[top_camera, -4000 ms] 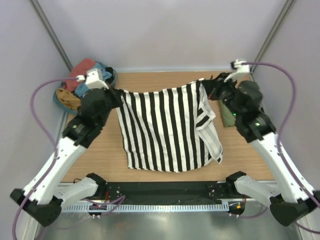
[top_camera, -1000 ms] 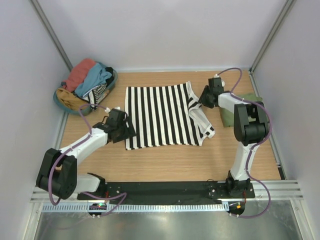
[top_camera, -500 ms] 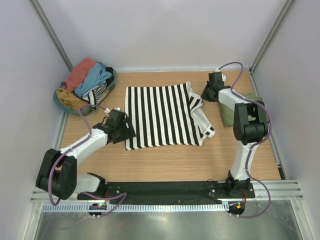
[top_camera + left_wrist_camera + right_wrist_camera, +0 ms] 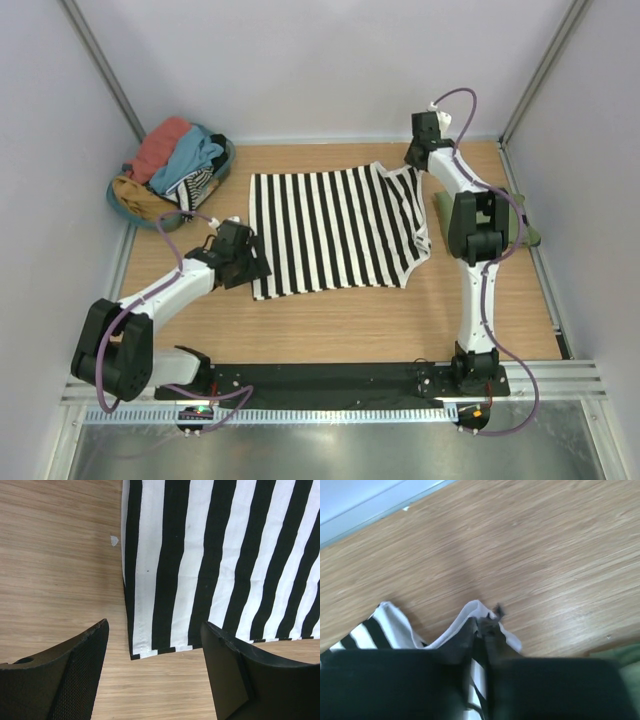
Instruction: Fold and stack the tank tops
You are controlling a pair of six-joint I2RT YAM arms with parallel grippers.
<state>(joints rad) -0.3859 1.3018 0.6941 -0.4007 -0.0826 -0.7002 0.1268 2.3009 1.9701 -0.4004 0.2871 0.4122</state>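
Olive top (image 4: 527, 232), one; striped top (image 4: 330, 230), one.

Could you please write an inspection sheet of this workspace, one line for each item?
Surface: wooden table, one small white scrap near the cloth edge.
Job's things: striped tank top spread flat; olive tank top at the right edge, partly behind the right arm.
Clutter: basket of garments in the far left corner.
Grippers: left gripper open over the striped top's near left corner; right gripper opening at its far right corner.
Cables: purple cables loop along both arms.
Surroundings: pale walls.
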